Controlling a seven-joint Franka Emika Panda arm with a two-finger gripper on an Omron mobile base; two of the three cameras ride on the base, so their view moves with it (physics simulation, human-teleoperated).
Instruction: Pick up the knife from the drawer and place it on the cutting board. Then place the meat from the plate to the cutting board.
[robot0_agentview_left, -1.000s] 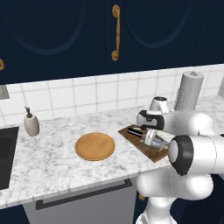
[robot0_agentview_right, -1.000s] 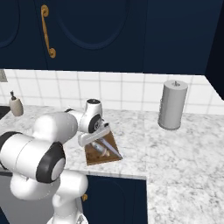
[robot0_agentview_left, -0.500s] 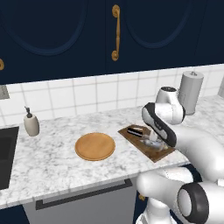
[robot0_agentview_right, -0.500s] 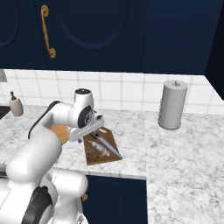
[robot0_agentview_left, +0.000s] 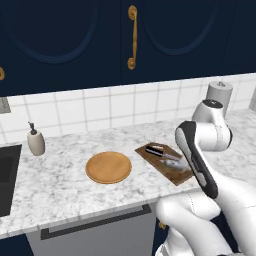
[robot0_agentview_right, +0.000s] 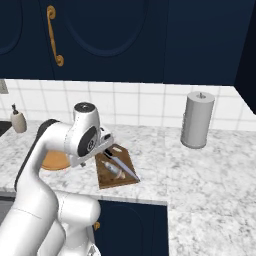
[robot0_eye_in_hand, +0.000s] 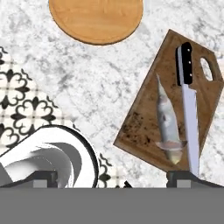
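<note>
On the dark brown cutting board (robot0_eye_in_hand: 144, 118) (robot0_agentview_left: 150, 156) (robot0_agentview_right: 107, 180) the black-handled knife (robot0_eye_in_hand: 185, 70) (robot0_agentview_right: 121, 165) lies along one side. Beside it lies the greyish meat (robot0_eye_in_hand: 168, 124) (robot0_agentview_right: 113, 169). The round tan plate (robot0_eye_in_hand: 96, 17) (robot0_agentview_left: 108, 167) (robot0_agentview_right: 54, 161) holds nothing and sits just left of the board. My gripper (robot0_eye_in_hand: 113, 179) hovers above the counter's front edge, open, with nothing between its fingertips. The navy drawer front (robot0_agentview_right: 131, 225) with a small brass handle sits under the counter below the board.
A paper towel roll (robot0_agentview_left: 220, 95) (robot0_agentview_right: 197, 120) stands at the back right. A soap dispenser (robot0_agentview_left: 36, 141) (robot0_agentview_right: 18, 120) stands at the back left beside the sink (robot0_agentview_left: 5, 175). Navy wall cabinets hang above. Patterned floor (robot0_eye_in_hand: 22, 100) shows past the counter edge.
The arm has lifted up and back from the cutting board. The knife and meat stay lying on the board, and the plate has not moved.
</note>
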